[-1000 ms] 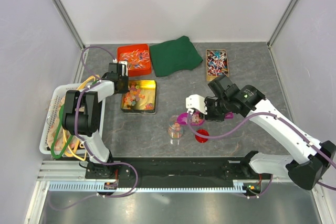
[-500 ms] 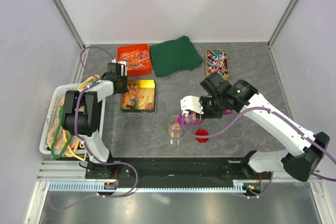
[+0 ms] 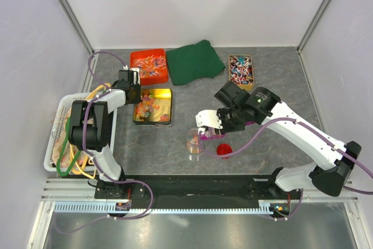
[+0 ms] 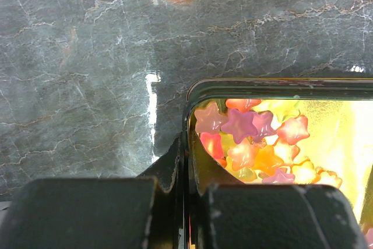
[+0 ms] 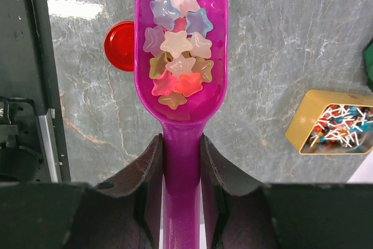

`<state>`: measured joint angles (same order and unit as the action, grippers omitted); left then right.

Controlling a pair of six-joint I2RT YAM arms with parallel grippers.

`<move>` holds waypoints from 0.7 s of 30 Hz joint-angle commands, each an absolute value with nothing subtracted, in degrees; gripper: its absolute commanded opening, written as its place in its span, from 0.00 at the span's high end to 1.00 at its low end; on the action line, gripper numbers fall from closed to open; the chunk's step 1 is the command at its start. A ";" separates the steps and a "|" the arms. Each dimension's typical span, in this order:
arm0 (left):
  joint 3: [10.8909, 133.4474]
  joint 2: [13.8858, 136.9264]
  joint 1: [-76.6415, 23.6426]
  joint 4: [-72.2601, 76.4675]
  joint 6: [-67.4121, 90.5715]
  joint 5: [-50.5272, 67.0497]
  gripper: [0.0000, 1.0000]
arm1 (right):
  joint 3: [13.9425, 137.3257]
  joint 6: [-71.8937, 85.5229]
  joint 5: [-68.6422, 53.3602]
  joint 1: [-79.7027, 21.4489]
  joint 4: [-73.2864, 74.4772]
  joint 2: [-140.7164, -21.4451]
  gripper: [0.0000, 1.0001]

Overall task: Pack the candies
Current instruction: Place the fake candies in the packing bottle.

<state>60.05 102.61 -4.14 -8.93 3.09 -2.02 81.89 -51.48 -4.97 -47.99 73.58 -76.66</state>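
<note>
The candies (image 4: 250,138) are small star-shaped pieces in pink, orange and yellow, lying in a gold tin (image 4: 280,83) left of centre on the table (image 3: 154,106). My left gripper (image 4: 186,150) is shut on the tin's far-left rim (image 3: 130,88). My right gripper (image 5: 182,144) is shut on the handle of a purple scoop (image 5: 182,103). The scoop's bowl carries several candies (image 5: 178,56). In the top view my right gripper (image 3: 213,122) holds the scoop (image 3: 205,136) just right of a small clear jar (image 3: 194,144).
A red lid (image 3: 224,150) lies right of the jar. At the back are an orange tray (image 3: 148,66) of wrapped sweets, a green cloth (image 3: 194,61) and a box (image 3: 240,70) of small sweets on white sticks. A white basket (image 3: 64,138) stands at the left edge.
My right arm has turned the loaded scoop a little, keeping it right next to the jar. The left arm has not moved.
</note>
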 commanded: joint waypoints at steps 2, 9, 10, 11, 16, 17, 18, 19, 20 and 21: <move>61.87 103.45 -3.60 -6.24 1.49 -1.85 0.98 | 85.25 -52.30 -2.02 -49.57 74.97 -77.43 1.00; 61.87 103.71 -3.52 -6.24 1.67 -1.58 0.98 | 87.18 -52.38 -0.36 -51.06 75.93 -78.83 1.00; 61.87 103.80 -3.60 -6.15 1.67 -1.58 0.98 | 87.36 -52.38 -0.35 -51.33 76.02 -79.01 1.00; 61.87 103.71 -3.60 -6.24 1.67 -1.50 0.98 | 87.80 -52.47 -0.35 -51.76 76.11 -79.10 1.00; 61.87 103.54 -3.60 -6.24 1.76 -1.49 0.98 | 88.33 -52.56 2.54 -53.08 76.73 -79.98 1.00; 61.79 103.62 -3.52 -6.24 1.76 -1.49 0.98 | 88.33 -52.65 2.81 -53.43 76.82 -80.15 1.00; 61.70 103.54 -3.52 -6.24 1.76 -1.49 0.98 | 88.33 -52.65 3.68 -53.70 76.90 -80.24 1.00; 61.87 103.54 -3.52 -6.24 1.76 -1.41 0.98 | 88.33 -52.65 4.13 -53.88 76.90 -80.33 1.00; 61.79 103.54 -3.52 -6.24 1.76 -1.41 0.98 | 88.33 -52.73 4.48 -54.31 77.08 -80.51 1.00; 61.87 103.62 -3.60 -6.15 1.84 -1.32 0.98 | 88.42 -52.73 4.83 -54.58 77.08 -80.59 1.00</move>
<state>60.18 103.09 -3.97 -8.71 3.09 -1.96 85.89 -52.18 1.74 -53.45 75.92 -80.09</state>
